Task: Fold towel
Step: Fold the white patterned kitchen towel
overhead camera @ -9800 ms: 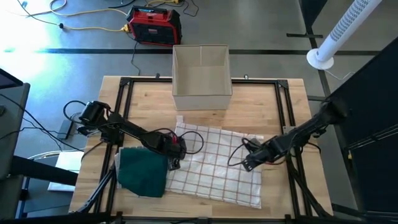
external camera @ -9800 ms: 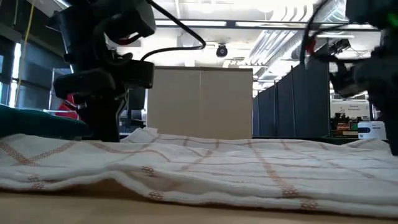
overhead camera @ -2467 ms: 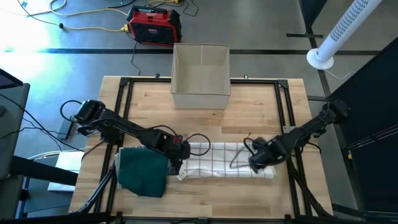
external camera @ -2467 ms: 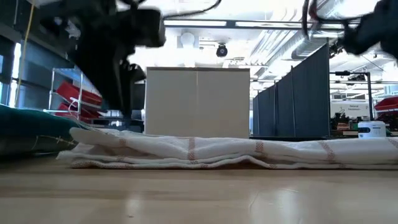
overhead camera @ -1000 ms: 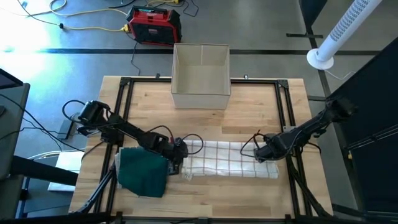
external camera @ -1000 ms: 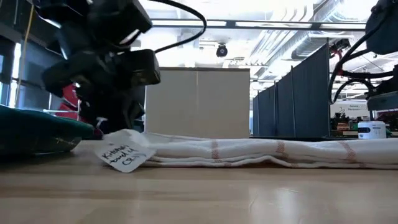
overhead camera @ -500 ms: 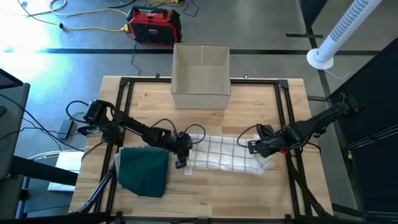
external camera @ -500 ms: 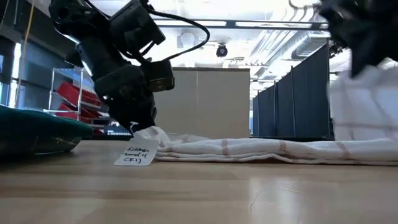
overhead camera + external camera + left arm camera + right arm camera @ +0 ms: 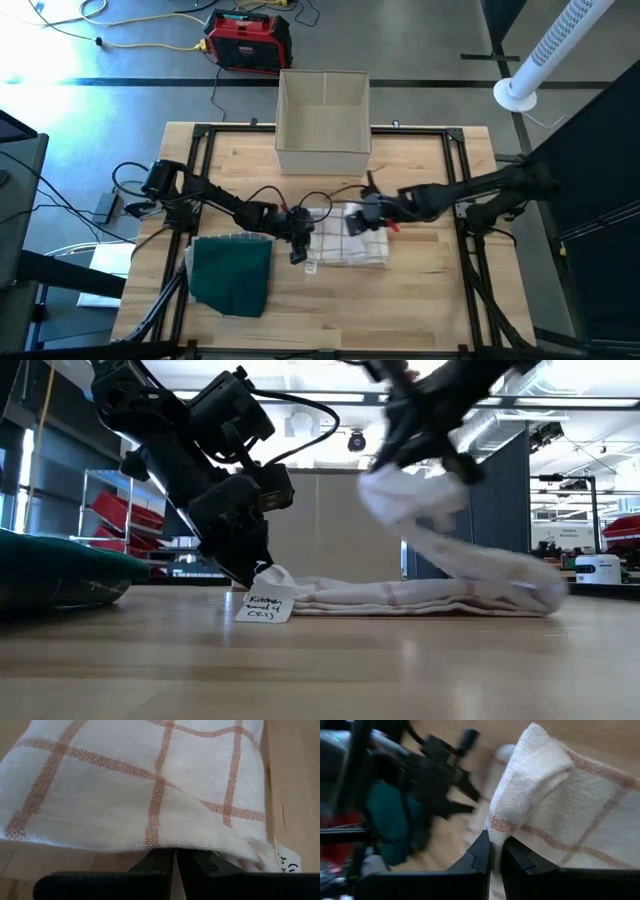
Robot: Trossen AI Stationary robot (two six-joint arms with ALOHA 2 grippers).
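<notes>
Right claw [image 9: 358,222] has swung leftward — carrying the towel [image 9: 350,250] end over, halving its length.

one checked towel [image 9: 350,247], one green cloth [image 9: 231,276], one box [image 9: 323,122], two arms

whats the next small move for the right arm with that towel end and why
Probably carry on toward the left pincer and lower the end. The right pincer holds one end of the towel lifted and arched over the flat part, while the left pincer pins the other end, near the tag. Laying it down there would finish this fold.
</notes>
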